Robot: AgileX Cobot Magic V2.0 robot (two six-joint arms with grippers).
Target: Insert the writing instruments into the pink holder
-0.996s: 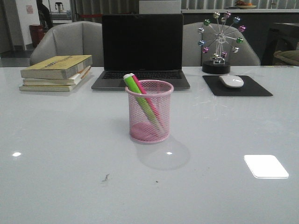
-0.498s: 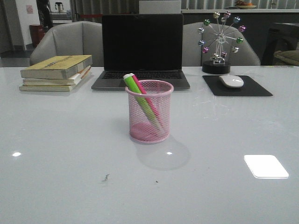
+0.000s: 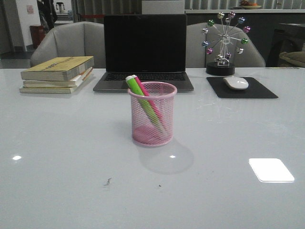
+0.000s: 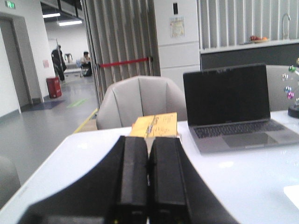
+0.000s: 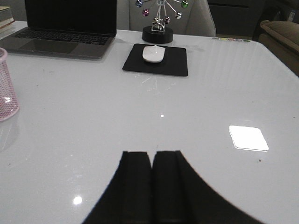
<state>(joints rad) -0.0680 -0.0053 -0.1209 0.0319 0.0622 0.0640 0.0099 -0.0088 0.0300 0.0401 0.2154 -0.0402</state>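
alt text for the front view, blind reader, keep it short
A pink mesh holder stands mid-table with a green highlighter and a pink highlighter leaning inside it. Behind it are a dark laptop, stacked books and a mouse on a pad.

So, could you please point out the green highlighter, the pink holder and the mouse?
green highlighter (image 3: pixel 135 86), front view, upper barrel above the rim.
pink holder (image 3: pixel 164 125), front view, mesh wall.
mouse (image 3: pixel 236 83), front view, top shell.
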